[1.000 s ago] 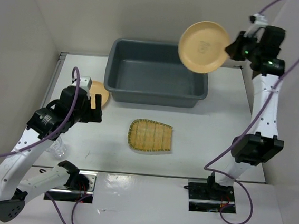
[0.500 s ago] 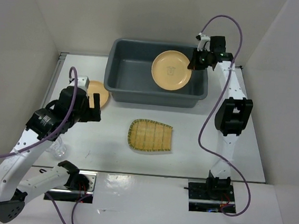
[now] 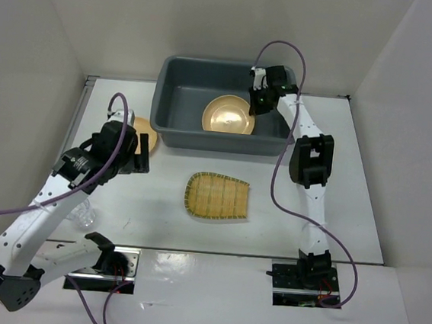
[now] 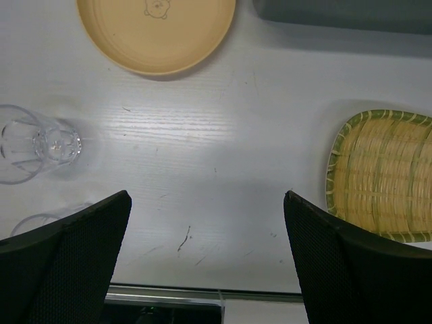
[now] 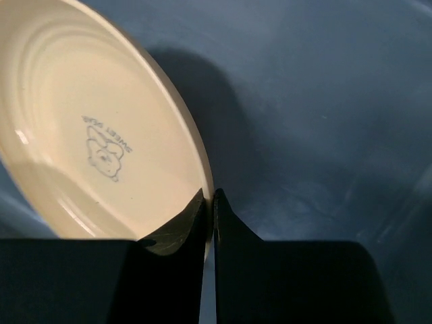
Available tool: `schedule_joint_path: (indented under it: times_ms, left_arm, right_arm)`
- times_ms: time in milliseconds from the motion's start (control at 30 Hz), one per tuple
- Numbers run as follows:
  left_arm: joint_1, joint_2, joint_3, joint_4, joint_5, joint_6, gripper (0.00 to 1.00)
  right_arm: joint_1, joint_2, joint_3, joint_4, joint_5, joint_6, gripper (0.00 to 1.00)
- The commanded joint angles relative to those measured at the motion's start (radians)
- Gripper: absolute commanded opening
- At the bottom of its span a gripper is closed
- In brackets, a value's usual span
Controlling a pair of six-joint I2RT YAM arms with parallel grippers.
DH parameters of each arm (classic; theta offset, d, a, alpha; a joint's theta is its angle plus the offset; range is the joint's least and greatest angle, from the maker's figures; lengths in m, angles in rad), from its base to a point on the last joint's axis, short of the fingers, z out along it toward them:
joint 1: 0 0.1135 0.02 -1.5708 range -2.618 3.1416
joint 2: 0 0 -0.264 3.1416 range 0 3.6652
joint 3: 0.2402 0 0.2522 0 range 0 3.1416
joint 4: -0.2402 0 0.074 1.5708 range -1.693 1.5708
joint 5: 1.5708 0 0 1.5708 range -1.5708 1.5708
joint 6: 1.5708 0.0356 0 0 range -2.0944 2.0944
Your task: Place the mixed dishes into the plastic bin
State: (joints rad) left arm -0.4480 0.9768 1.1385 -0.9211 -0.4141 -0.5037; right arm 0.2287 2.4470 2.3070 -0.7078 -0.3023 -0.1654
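Observation:
In the top view, one tan-orange plate (image 3: pixel 228 115) tilts inside the dark grey plastic bin (image 3: pixel 174 137), and my right gripper (image 3: pixel 254 104) pinches its right rim. The right wrist view shows the plate (image 5: pixel 88 135) with a bear print, my right gripper (image 5: pixel 209 196) shut on its edge above the bin floor (image 5: pixel 324 101). My left gripper (image 3: pixel 144 155) hovers open over the table beside the second plate (image 3: pixel 145 134). Its wrist view shows that plate (image 4: pixel 156 30), the clear cup (image 4: pixel 34 143) and the woven bamboo tray (image 4: pixel 385 175), with nothing between the jaws of the left gripper (image 4: pixel 206 196).
The woven tray (image 3: pixel 217 197) lies on the white table in front of the bin. The clear cup (image 3: pixel 82 214) stands near the left front, partly under my left arm. White walls close in the table on three sides. The bin's corner (image 4: pixel 344 13) shows at the top of the left wrist view.
My right arm has swung the plate down from high above the bin's back right corner into the bin. My left arm shifted slightly toward the second plate, still open.

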Motion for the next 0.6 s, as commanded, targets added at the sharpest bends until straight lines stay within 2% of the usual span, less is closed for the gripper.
schedule_joint_path:
  times_ms: [0,100,133,200,233,333,433,467,500,533,567]
  left_arm:
    - [0.005,-0.017,0.041,-0.010,-0.061,-0.021,1.00]
    - [0.005,0.028,0.095,-0.051,-0.135,-0.051,1.00]
    - [0.005,0.055,0.104,-0.061,-0.184,-0.074,1.00]
    - [0.005,0.082,0.113,-0.050,-0.210,-0.075,1.00]
    - [0.005,0.114,0.122,-0.039,-0.224,-0.047,1.00]
    - [0.038,0.192,0.193,-0.039,-0.285,-0.047,1.00]
    - [0.142,0.215,0.242,0.037,-0.316,-0.093,1.00]
    - [0.176,0.215,0.242,0.085,-0.275,-0.064,1.00]
    - [0.260,0.205,0.242,0.137,-0.222,-0.020,1.00]
    - [0.317,0.220,0.254,0.206,-0.078,0.037,1.00]
    - [0.381,0.296,0.283,0.206,-0.007,0.037,1.00]
  right_arm:
    - [-0.015,0.010,0.074,0.045,0.109,-0.005,0.09]
    - [-0.015,0.010,0.086,0.045,0.154,-0.019,0.18]
    - [-0.015,0.010,0.086,0.033,0.154,-0.019,0.28]
    - [-0.015,-0.006,0.086,0.033,0.175,-0.019,0.40]
    - [-0.015,-0.019,0.077,0.033,0.195,-0.019,0.56]
    - [-0.026,-0.091,0.077,-0.002,0.195,-0.019,0.79]
    - [-0.066,-0.245,0.020,-0.013,0.142,0.009,0.89]
    - [-0.095,-0.293,-0.013,-0.013,0.128,0.023,0.90]
    - [-0.110,-0.398,-0.108,-0.013,0.106,0.032,0.90]
    - [-0.126,-0.452,-0.165,-0.013,0.086,0.032,0.91]
    - [-0.155,-0.503,-0.222,0.001,0.072,0.021,0.91]
